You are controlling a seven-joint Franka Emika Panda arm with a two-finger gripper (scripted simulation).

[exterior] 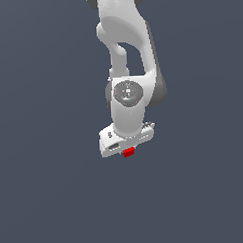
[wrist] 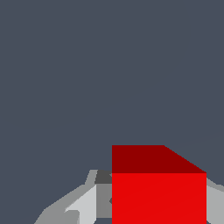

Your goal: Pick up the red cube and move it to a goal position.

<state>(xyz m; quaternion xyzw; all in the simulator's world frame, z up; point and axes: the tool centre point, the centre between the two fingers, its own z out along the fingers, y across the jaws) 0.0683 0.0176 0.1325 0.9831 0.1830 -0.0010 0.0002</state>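
The red cube peeks out just below the white hand of the arm in the exterior view, near the middle of the picture. In the wrist view the red cube fills the space between the two grey fingers, one on each side and touching it. My gripper is shut on the cube. The fingers themselves are hidden under the hand in the exterior view. No goal marker shows in either view.
A plain dark grey-blue surface fills the background of both views. The white arm reaches down from the exterior view's top edge.
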